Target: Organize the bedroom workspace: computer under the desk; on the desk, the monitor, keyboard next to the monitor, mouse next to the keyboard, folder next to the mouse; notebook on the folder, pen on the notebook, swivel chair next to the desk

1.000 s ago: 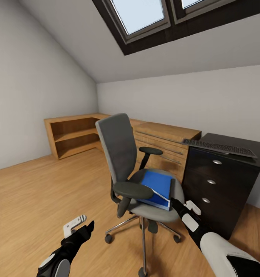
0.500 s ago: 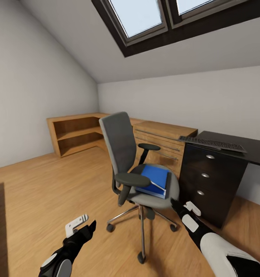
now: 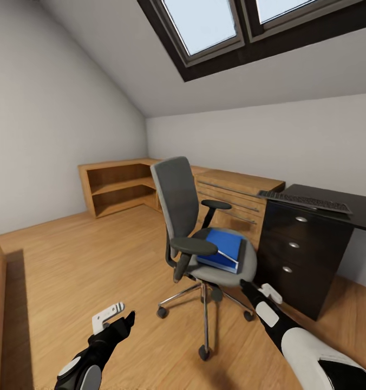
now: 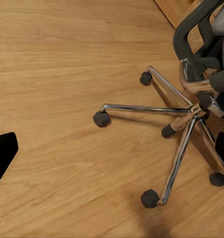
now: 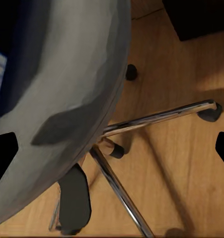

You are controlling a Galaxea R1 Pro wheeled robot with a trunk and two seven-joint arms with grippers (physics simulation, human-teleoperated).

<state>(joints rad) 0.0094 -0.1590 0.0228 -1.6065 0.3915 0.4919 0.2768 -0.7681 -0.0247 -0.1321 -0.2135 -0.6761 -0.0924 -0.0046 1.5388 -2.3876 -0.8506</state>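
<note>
Just ahead of the right gripper (image 3: 257, 290) stands one swivel chair (image 3: 202, 227), its grey seat close beyond the fingertips, and on that seat lies a single blue folder (image 3: 222, 250) with white page edges, flat and slightly askew. The right gripper's two fingers (image 5: 3, 163) show as dark shapes at opposite edges of the right wrist view, spread wide with nothing between them, looking under the seat's rim at the chrome legs. The left gripper (image 3: 113, 317) hangs low over the wooden floor (image 3: 85, 260), well apart from the chair and to its left; it is spread wide (two dark fingers show at opposite edges of its wrist view). From that camera the chair's metal base (image 4: 184, 131) spreads across the floor, with four black casters countable. Beyond the right gripper and to its right is the black desk (image 3: 334, 203), whose dark drawer unit (image 3: 302, 254) carries three round silver knobs. One keyboard (image 3: 305, 200) lies along the desktop's near edge above the drawers. Between chair and desk, further back, sits a light wooden chest (image 3: 240, 197) with long bar handles, and a low open shelf (image 3: 118, 187) runs into the far corner beneath two skylight panes (image 3: 242, 21).
</note>
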